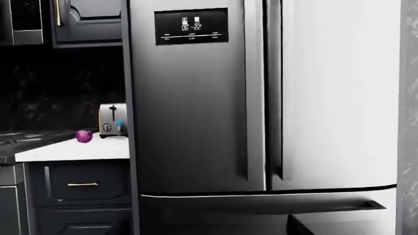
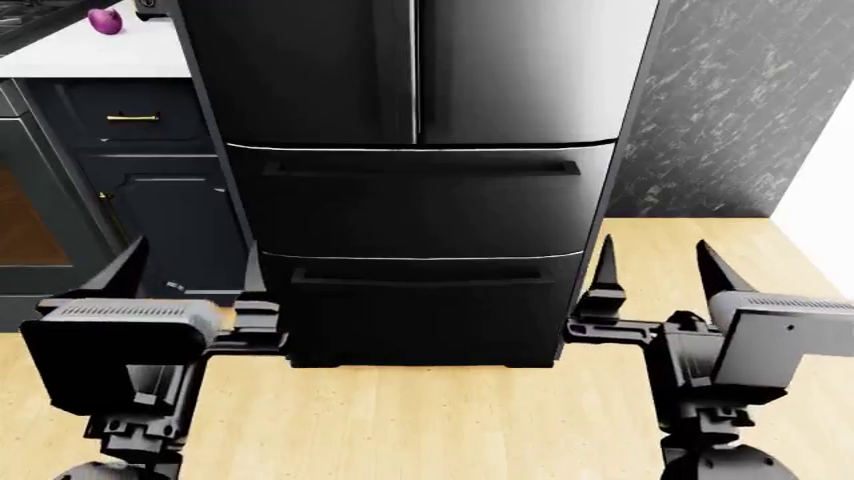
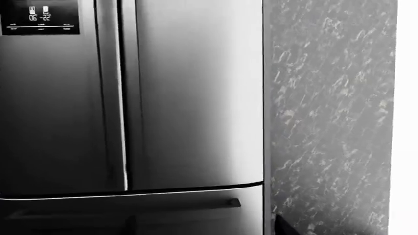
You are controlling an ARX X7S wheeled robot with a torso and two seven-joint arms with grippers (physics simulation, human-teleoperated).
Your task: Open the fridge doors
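The fridge doors (image 2: 414,70) fill the upper centre of the head view, directly ahead of the robot; both are fully closed, meeting at a narrow vertical seam. They are tall, rigid, glossy panels that will likely swing as single stiff bodies on outer hinges, and a seal probably resists the first part of the pull. The smooth faces offer no purchase, so hold should be taken on the slim vertical handles flanking the seam: the left door handle (image 1: 254,93) and the right door handle (image 1: 274,93), which stand just beside each other. A hooked or pinched hold at mid-height of each handle, pulled outward, looks most suitable. The left door carries a display panel (image 1: 191,26) that should be kept out of contact. The left gripper (image 2: 187,275) and the right gripper (image 2: 654,270) are held low, level with the lower drawer (image 2: 420,300), well apart from the handles; each shows its two fingers spread wide and holds nothing. The upper drawer (image 2: 420,195) with its horizontal handle lies below the doors and must not be mistaken for them. To the left, a tabletop (image 1: 72,149) carries a toaster (image 1: 112,120) and a purple object (image 1: 84,136), with navy cabinets (image 2: 134,130) beneath; the left door's swing may pass near this edge. A marbled dark wall (image 3: 326,112) touches the fridge's right side and may limit the right door's travel.
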